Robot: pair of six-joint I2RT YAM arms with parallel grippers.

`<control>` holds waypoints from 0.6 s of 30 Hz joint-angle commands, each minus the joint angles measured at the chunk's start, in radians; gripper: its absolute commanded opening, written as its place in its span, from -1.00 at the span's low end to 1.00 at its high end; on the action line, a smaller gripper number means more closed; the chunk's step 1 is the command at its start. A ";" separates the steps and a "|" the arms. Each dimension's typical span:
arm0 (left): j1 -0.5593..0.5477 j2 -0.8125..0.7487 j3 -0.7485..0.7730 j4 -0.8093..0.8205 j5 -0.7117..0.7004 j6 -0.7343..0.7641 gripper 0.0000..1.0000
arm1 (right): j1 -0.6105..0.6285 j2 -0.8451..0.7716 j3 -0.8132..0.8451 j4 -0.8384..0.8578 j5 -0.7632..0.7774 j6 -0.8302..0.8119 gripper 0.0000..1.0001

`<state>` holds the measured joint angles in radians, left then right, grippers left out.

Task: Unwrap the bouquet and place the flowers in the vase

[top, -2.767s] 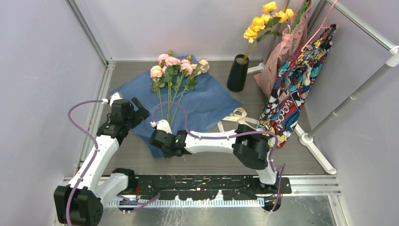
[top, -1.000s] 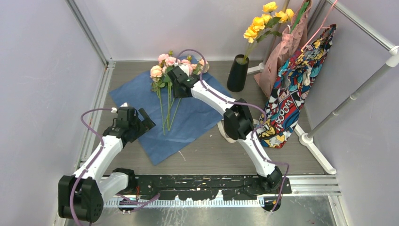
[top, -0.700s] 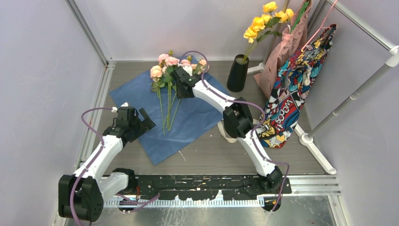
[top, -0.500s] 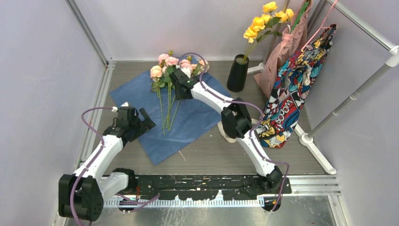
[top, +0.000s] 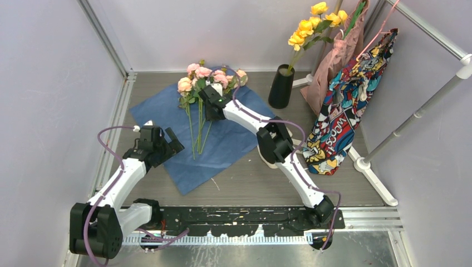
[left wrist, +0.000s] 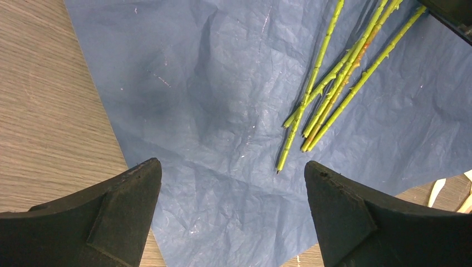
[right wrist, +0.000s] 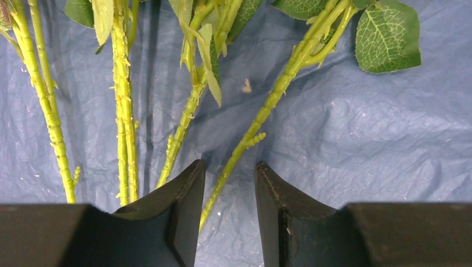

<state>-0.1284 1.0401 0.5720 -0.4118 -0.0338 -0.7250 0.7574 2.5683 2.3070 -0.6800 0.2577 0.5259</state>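
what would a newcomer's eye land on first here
The pink flowers lie unwrapped on spread blue paper mid-table, the right hand low over them, its jaws open either side of one green stem. At the back right, yellow flowers stand in the black vase, beside a loud cartoon-print bag.

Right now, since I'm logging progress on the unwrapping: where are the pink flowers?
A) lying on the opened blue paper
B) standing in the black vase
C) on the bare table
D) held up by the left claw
A: the pink flowers lie on the spread blue paper; the vase holds only yellow flowers.
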 commanded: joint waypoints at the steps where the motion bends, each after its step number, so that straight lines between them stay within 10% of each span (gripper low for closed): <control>1: 0.005 -0.010 0.006 0.048 -0.003 0.012 0.99 | 0.001 0.030 0.021 0.022 -0.028 0.008 -0.21; 7: 0.006 -0.009 0.004 0.051 0.004 0.012 0.99 | 0.002 0.034 0.000 0.027 -0.040 0.009 -0.98; 18: 0.007 -0.002 -0.002 0.073 0.029 0.010 0.99 | 0.007 -0.138 -0.202 0.144 0.011 0.039 -0.99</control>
<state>-0.1284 1.0416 0.5716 -0.3939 -0.0235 -0.7250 0.7551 2.5259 2.1929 -0.5503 0.2409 0.5480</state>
